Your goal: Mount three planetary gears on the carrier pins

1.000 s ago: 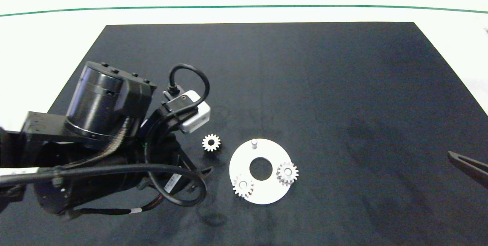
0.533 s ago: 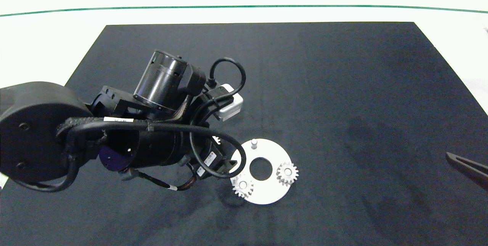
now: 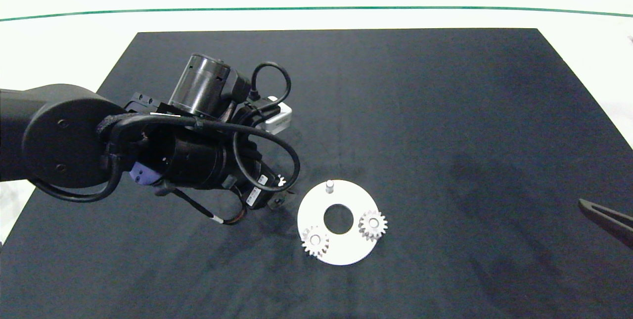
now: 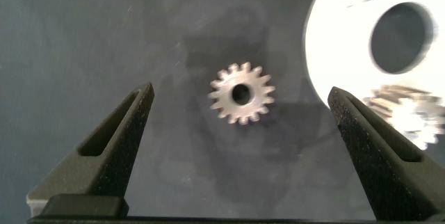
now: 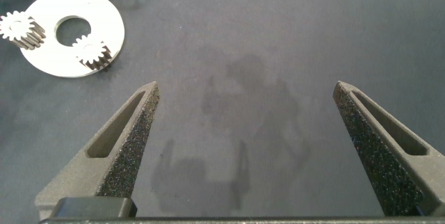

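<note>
Two planetary gears [image 3: 315, 241] [image 3: 372, 223] sat on the white disc [image 3: 352, 251] at lower centre; the third gear [image 4: 241, 94] lay left of it, between the spread left end effector [image 4: 243, 123] fingers; the right end effector [image 5: 247, 144], spread, idled at the right edge

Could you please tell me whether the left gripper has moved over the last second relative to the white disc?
Yes. The left gripper has advanced toward the white disc and now hangs open over the loose gear lying beside it.
</note>
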